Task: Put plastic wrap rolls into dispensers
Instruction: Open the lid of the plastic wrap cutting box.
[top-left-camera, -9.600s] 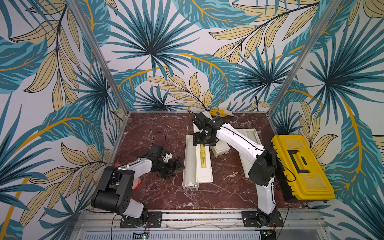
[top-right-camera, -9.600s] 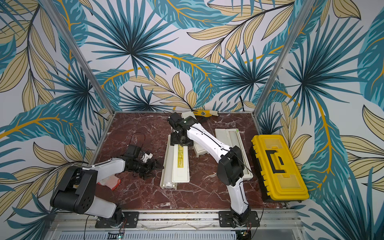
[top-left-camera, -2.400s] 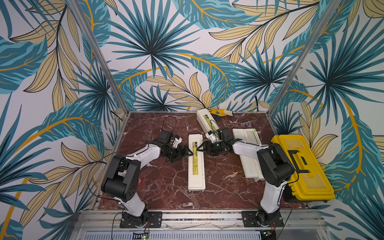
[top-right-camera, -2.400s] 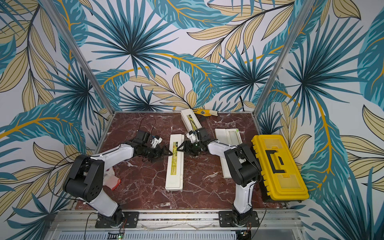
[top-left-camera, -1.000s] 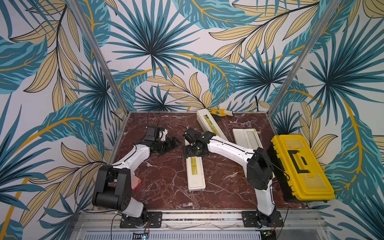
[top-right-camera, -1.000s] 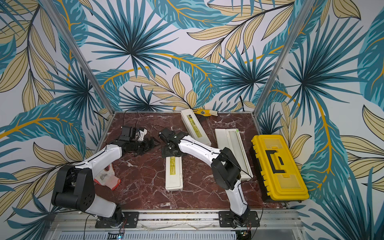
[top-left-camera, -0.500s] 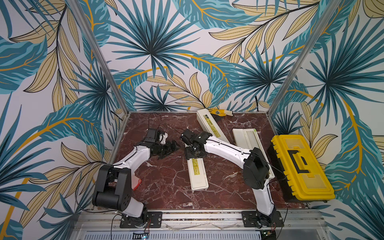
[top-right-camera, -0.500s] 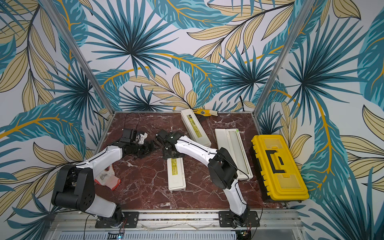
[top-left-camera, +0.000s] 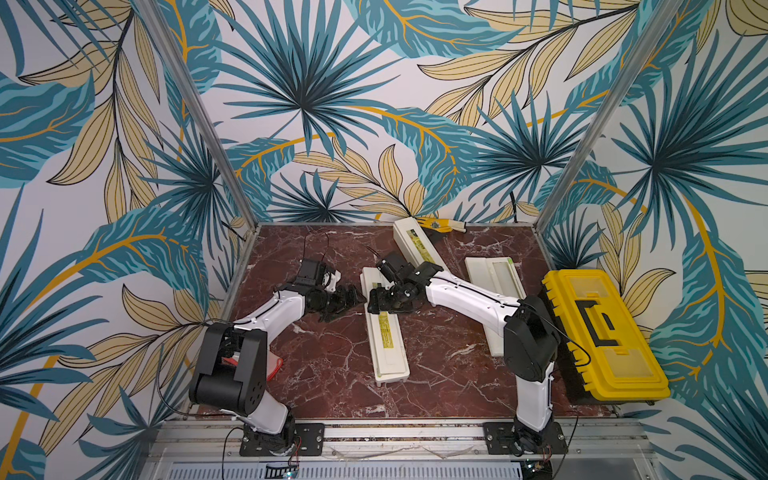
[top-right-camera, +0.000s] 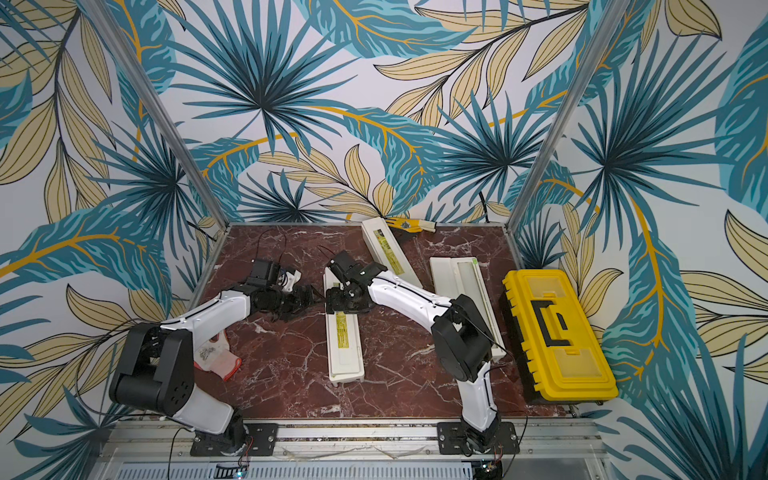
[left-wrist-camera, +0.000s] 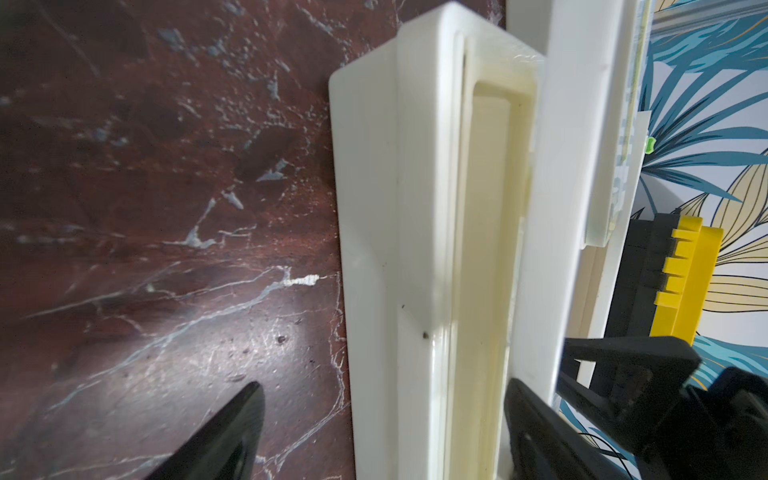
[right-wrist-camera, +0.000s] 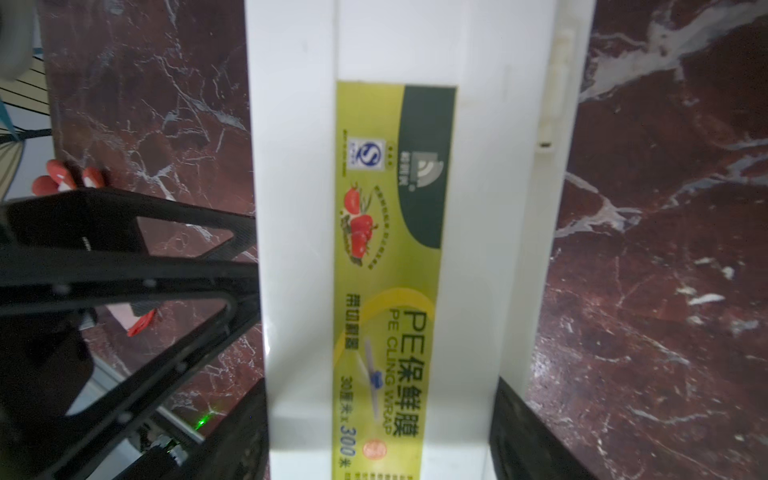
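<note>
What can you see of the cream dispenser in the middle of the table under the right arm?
The dispenser is a long cream-white plastic box, lid partly open, with a yellow-green label reading PE CLING WRAP along its top. It lies flat on the marble table, lengthwise front to back. The right tool clamps it near its far end across the width; the open left tool sits at one long side, contact unclear.

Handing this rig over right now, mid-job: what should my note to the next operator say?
Left end effector: open at the middle dispenser's side, gripping nothing.
Right end effector: closed across that dispenser, lid partly open, label up.
Far dispenser: shut, label up. Third dispenser: beside the toolbox, no label showing.
Done: unconfirmed; no loose roll in view, contents hidden.
Left: verify each dispenser is loaded and shut.
</note>
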